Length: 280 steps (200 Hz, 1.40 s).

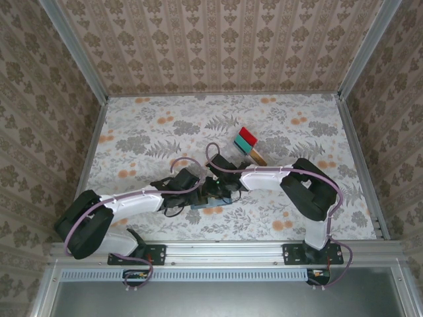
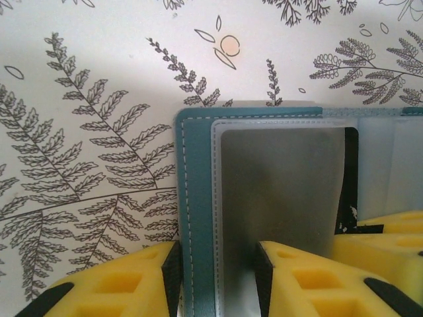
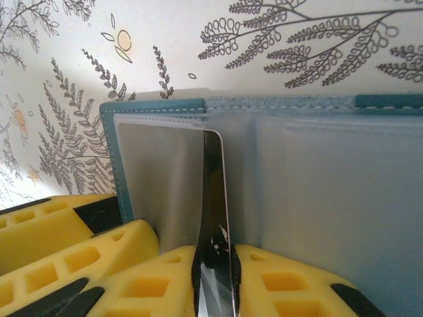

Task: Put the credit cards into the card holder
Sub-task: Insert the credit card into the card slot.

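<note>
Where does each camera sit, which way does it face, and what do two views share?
Top external: high behind the robot, looking down on the table, left arm, right arm and stacked cards.
Left wrist: on the left arm, looking along the left gripper at the card holder.
Right wrist: looking along the right gripper, part open over a dark card.
Shared: both wrist views show the card holder and that dark card.

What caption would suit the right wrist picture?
Right gripper is part open at the edge of a dark card in the open teal card holder.
</note>
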{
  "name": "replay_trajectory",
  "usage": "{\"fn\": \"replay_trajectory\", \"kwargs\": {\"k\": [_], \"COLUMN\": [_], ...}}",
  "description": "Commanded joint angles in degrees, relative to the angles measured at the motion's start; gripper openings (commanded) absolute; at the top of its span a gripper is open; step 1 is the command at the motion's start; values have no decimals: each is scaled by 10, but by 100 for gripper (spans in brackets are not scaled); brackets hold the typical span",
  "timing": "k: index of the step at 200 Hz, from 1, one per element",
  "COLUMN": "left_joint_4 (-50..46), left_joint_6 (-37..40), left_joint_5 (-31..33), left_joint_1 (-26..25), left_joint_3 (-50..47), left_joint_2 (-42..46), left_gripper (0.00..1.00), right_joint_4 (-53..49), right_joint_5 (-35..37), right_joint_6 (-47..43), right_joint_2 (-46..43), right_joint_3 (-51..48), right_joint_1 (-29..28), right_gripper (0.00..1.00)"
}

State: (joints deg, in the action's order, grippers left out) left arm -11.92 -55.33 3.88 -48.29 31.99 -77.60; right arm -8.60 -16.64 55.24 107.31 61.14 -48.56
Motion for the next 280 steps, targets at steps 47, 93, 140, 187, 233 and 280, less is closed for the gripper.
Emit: {"fn": "replay_trajectory", "kwargs": {"k": [47, 93, 140, 187, 233, 280], "left_joint_4": [-4, -1, 1, -9, -10, -9], "left_joint_6": [-13, -7, -2, -5, -1, 3], "left_joint_5": [-15, -21, -26, -18, -19, -25], "left_joint_1": [-3, -4, -4, -4, -3, -3], "left_joint_3": [-17, -12, -6, -7, -8, -5], "left_joint_2": [3, 2, -6, 2, 3, 0], "left_gripper": [36, 36, 36, 36, 36, 36], "right_joint_4": [-61, -58, -69, -100, -110, -89], "right_joint_5": [22, 15, 8, 46, 58, 28], "right_joint_6": [-47, -48, -50, -68, -77, -71], "right_joint_2": [-27, -4, 25, -18, -13, 19], "right_joint_3": [11, 27, 55, 51, 48, 57], "right_joint_1": [5, 5, 5, 5, 7, 5], "right_gripper": [30, 23, 20, 22, 24, 19]}}
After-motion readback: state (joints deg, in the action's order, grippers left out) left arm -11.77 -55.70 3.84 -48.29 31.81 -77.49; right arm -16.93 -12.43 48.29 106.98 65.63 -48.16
